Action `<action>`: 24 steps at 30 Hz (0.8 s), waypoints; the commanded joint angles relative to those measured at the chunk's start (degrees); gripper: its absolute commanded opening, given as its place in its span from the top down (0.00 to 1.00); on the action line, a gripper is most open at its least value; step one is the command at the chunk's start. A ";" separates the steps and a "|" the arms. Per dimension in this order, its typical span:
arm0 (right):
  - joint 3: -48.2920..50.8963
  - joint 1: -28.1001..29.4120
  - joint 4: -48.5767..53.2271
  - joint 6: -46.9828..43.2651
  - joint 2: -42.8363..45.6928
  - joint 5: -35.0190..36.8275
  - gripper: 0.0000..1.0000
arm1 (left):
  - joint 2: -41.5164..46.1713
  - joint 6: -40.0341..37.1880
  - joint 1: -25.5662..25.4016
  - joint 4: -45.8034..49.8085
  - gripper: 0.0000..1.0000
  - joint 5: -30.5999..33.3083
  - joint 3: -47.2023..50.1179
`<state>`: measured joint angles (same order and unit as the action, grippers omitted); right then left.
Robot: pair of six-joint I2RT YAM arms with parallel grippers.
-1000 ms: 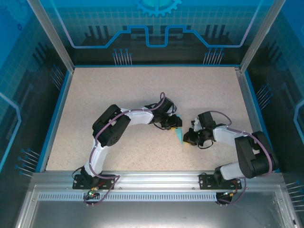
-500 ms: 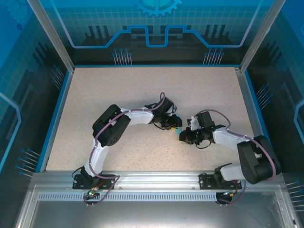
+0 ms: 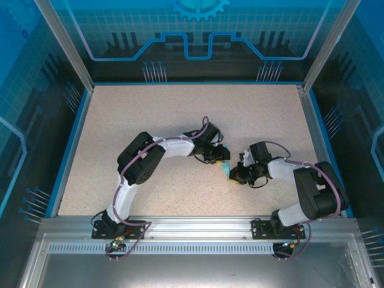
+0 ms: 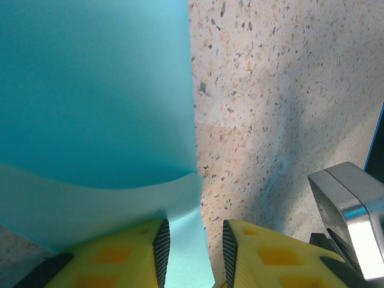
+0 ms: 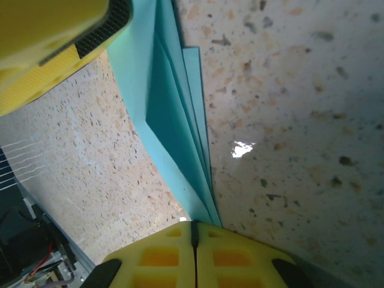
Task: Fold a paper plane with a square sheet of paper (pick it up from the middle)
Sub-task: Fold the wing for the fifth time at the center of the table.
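The turquoise sheet of paper (image 3: 226, 170) lies on the speckled table between the two grippers, folded into a slim, pointed paper-plane shape of several layers (image 5: 174, 120). My right gripper (image 3: 235, 174) is shut on its narrow tip, and the layers run into the closed yellow fingertips (image 5: 194, 225). My left gripper (image 3: 221, 157) sits at the wider end. Its jaws (image 4: 195, 231) stand a little apart, with a flap of the paper (image 4: 96, 90) lying between and under them. One left finger (image 5: 54, 54) rests on the paper's far end in the right wrist view.
The speckled table (image 3: 180, 114) is bordered by a blue rim (image 3: 71, 150) and glass walls. An aluminium rail (image 3: 192, 225) carrying both arm bases runs along the near edge. A shiny metal part (image 4: 351, 204) sits close to the left gripper's right side.
The right gripper moved left toward the left gripper, then back slightly right, keeping the paper's tip. The left arm has stayed put.
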<state>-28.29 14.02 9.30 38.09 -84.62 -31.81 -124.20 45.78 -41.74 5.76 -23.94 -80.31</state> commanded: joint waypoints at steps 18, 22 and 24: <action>-1.23 -1.01 -8.34 8.63 1.03 -7.17 0.93 | -3.30 -1.88 0.56 4.13 0.67 1.00 -0.01; -1.20 -0.92 -10.87 10.21 -1.15 -4.87 0.91 | -3.35 -1.70 0.44 4.13 0.67 0.83 -0.08; -2.34 -0.94 -7.98 8.25 -3.47 -3.99 0.92 | -3.33 -1.75 0.50 4.13 0.67 0.83 -0.19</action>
<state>-28.86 13.10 0.58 46.30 -85.78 -36.51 -124.27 44.84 -41.69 5.89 -24.32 -80.49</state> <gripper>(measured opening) 0.082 0.328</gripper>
